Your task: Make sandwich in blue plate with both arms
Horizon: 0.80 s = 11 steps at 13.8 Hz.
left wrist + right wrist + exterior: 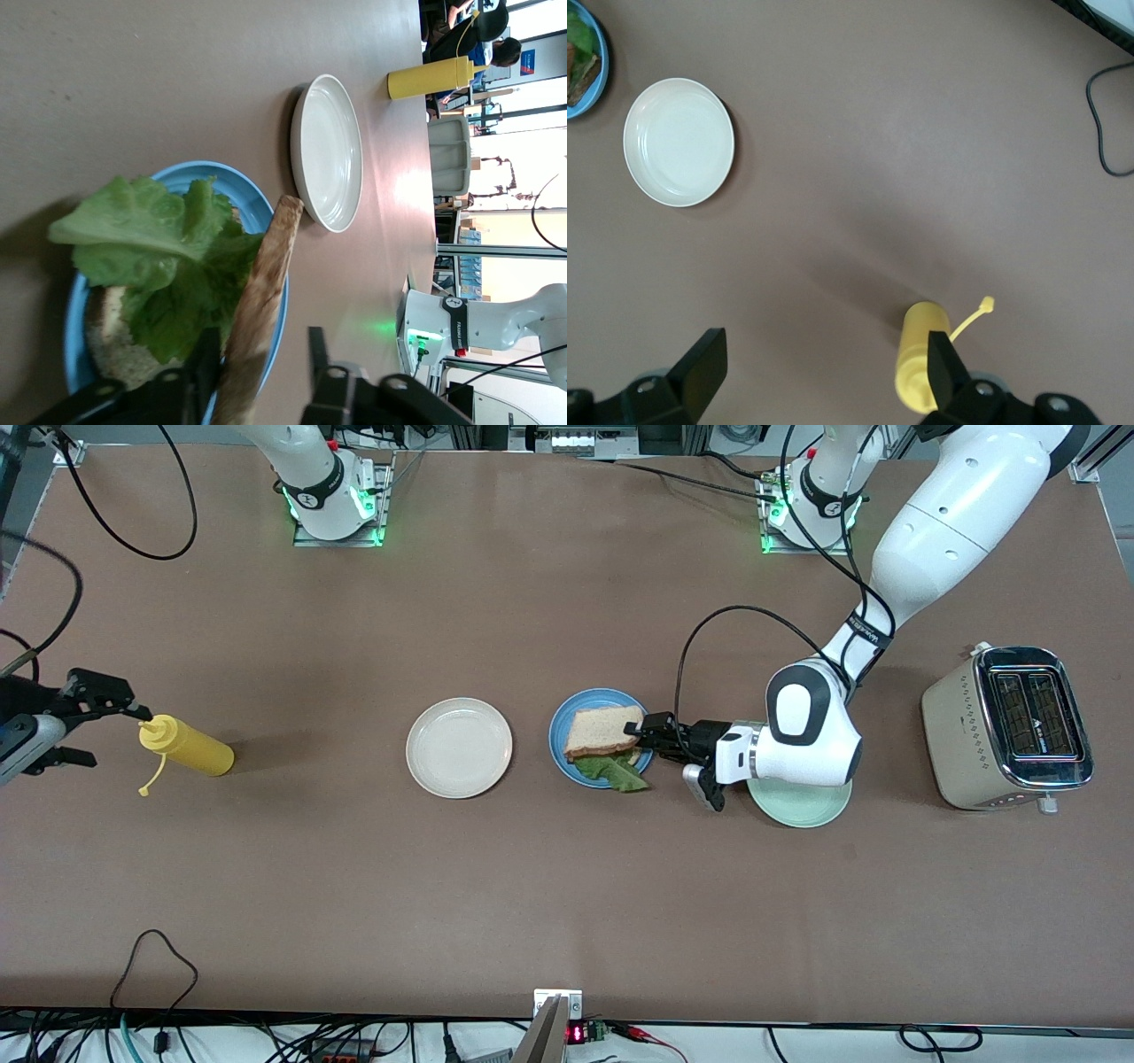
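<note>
The blue plate (pixel 560 735) (pixel 208 173) sits mid-table and carries the sandwich: a bottom bread slice (pixel 106 341), a ruffled lettuce leaf (pixel 616 772) (pixel 168 266) and a top bread slice (pixel 602 729) (pixel 266 292). The top slice leans tilted on the lettuce. My left gripper (pixel 645 737) (pixel 259 363) is at the plate's edge, open. The top slice's edge stands between its fingers, against one and clear of the other. My right gripper (pixel 106 726) (pixel 824 367) is moving, open, at the right arm's end of the table, holding nothing.
A yellow squeeze bottle (pixel 190 746) (pixel 917 354) stands beside the right gripper. A cream-white plate (pixel 459 747) (pixel 328 150) (pixel 678 142) sits beside the blue plate. A mint-green plate (pixel 802 802) lies under the left wrist. A toaster (pixel 1010 726) stands at the left arm's end.
</note>
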{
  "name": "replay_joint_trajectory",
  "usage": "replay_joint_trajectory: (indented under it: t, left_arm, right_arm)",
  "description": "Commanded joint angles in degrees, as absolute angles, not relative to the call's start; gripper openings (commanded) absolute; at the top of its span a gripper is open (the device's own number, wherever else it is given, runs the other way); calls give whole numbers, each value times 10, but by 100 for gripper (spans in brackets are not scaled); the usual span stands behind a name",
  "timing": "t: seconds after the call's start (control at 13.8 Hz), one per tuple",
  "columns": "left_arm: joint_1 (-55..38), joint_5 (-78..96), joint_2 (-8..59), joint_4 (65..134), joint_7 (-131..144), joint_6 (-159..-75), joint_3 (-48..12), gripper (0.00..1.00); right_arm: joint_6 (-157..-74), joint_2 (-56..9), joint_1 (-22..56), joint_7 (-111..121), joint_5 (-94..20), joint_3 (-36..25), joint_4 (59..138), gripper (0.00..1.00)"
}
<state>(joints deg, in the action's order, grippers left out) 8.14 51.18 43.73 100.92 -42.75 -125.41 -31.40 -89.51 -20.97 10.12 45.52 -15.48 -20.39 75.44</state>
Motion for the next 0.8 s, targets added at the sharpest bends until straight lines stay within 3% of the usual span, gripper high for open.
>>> replay_joint_trajectory:
  t: [0.0,0.36,0.72]
  left_arm:
    - [89,471,419,1006,-441,-1251,-307,100]
    - [98,354,364,1007,-431,-1225,-291,100]
    - [103,193,283,1000,-333,-1130,-272,100]
  right_arm:
    - [-907,-145,50,355,-96,-106,805,100]
    - [-914,-61,-33,174,-16,48,880,100]
    - [-916,-5,-34,154,-16,49,926,100]
